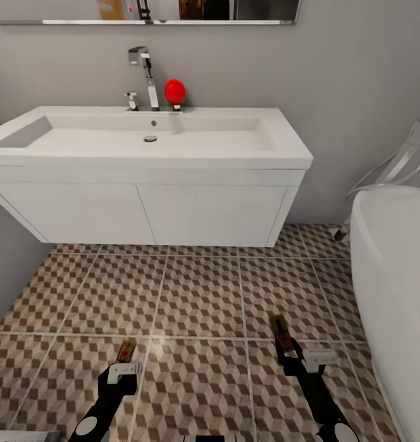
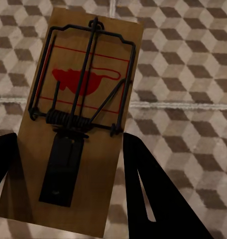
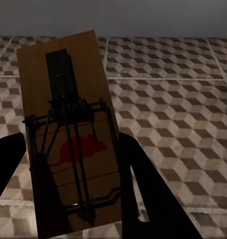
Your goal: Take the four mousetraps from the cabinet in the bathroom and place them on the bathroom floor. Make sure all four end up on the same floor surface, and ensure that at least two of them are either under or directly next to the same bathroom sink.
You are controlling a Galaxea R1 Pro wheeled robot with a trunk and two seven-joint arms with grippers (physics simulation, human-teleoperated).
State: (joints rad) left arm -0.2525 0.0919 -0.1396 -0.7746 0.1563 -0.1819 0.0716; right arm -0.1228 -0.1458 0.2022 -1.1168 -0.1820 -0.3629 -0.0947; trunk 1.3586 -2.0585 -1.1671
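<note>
I hold two mousetraps over the cube-patterned bathroom floor [image 1: 198,307], in front of the bathroom sink [image 1: 234,156]. My left gripper [image 1: 125,363] is shut on a tan mousetrap [image 1: 126,350] with a red mouse print; up close the trap [image 2: 83,84] sits between the dark fingers [image 2: 153,194] of that gripper [image 2: 68,149]. My right gripper [image 1: 291,355] is shut on a second mousetrap [image 1: 279,327]; the wrist view shows this board [image 3: 63,84] clamped in the gripper [image 3: 68,144]. The cabinet is in view.
The white wall-hung vanity [image 1: 142,215] leaves a gap above the tiles. A chrome faucet [image 1: 145,73] and a red ball-shaped object [image 1: 174,91] stand on the basin's back edge. A white bathtub [image 1: 394,276] borders the right side. A grey wall [image 1: 7,258] closes the left.
</note>
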